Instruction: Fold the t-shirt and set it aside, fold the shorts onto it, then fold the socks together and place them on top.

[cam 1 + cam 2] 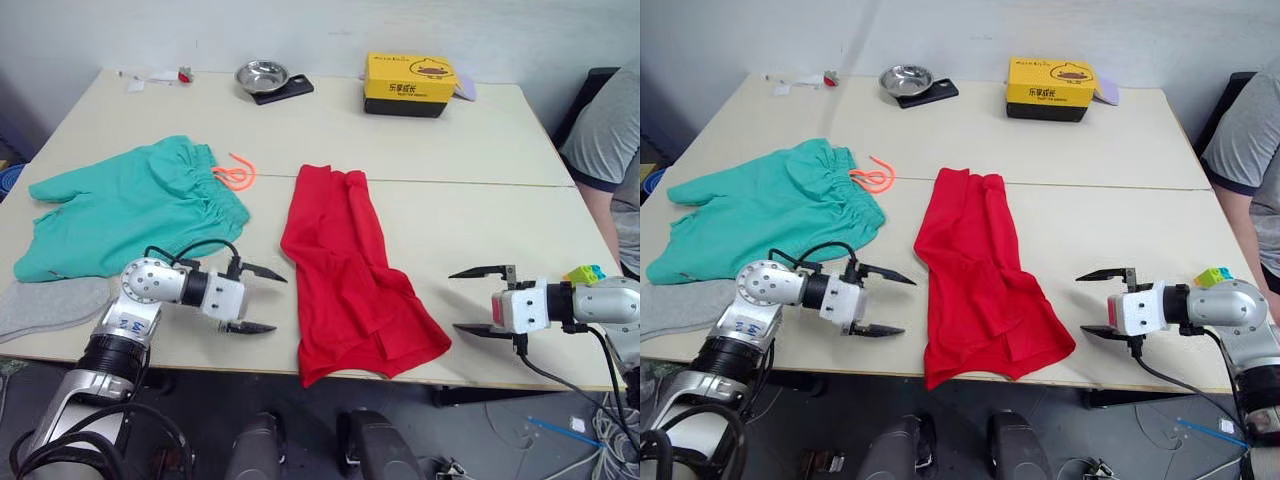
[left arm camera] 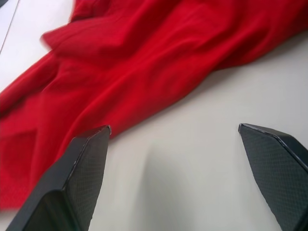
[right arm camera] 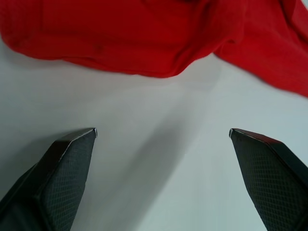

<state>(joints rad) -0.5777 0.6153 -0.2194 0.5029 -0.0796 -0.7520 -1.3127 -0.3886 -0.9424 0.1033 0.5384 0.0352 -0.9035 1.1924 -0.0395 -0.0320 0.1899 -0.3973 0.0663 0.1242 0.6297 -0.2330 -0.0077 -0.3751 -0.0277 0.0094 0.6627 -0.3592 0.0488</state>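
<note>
The red t-shirt [image 1: 345, 270] lies folded lengthwise into a long strip in the middle of the table [image 1: 450, 150], its near end at the front edge. The teal-green shorts [image 1: 135, 205] lie spread out at the left, orange drawstring [image 1: 238, 174] at the waistband. A light grey sock [image 1: 50, 305] lies at the front left corner. My left gripper [image 1: 262, 300] is open just left of the t-shirt's near part. To the right of the t-shirt, my right gripper [image 1: 472, 300] stands open over bare table. Both hold nothing.
A yellow box [image 1: 410, 84], a metal bowl [image 1: 262, 74] on a dark pad and small items [image 1: 160, 76] sit along the far edge. A person's arm in a grey sleeve [image 1: 610, 140] is at the right. A small colourful toy [image 1: 584, 273] lies by my right arm.
</note>
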